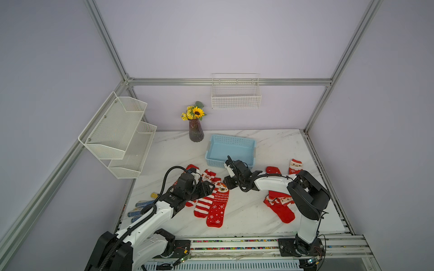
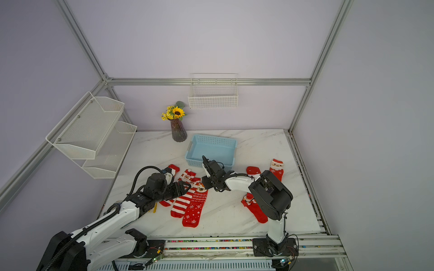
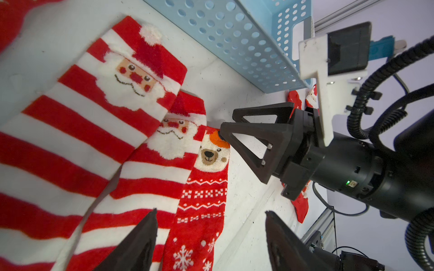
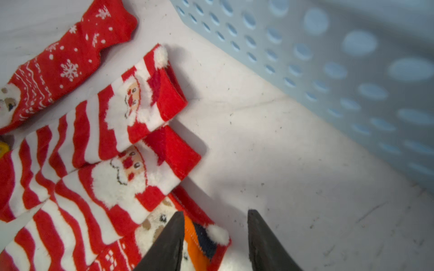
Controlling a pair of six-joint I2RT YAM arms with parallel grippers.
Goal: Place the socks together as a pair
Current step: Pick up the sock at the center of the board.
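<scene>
White marble desk (image 1: 246, 211), lilac walls. Nearest: left hand (image 3: 210, 211) spread wide, empty, above the bear sock (image 1: 218, 206), probably to pin it. Alongside: two striped Santa socks (image 3: 82, 122) overlapping, seemingly matched. Farther: right hand (image 4: 216, 212) parted, gripping nothing, astride the bear cuff. Beyond: blue basket (image 1: 234, 140).

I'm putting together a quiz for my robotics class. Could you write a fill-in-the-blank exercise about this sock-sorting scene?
1. The plastic basket on the table is ____ in colour.
2. The vase holds a large yellow ____.
3. The two striped socks beside the bear sock each show a ____ face at the cuff.
4. The left gripper and the right gripper both have their jaws standing ____.

Missing words: blue; sunflower; Santa; open.
</scene>
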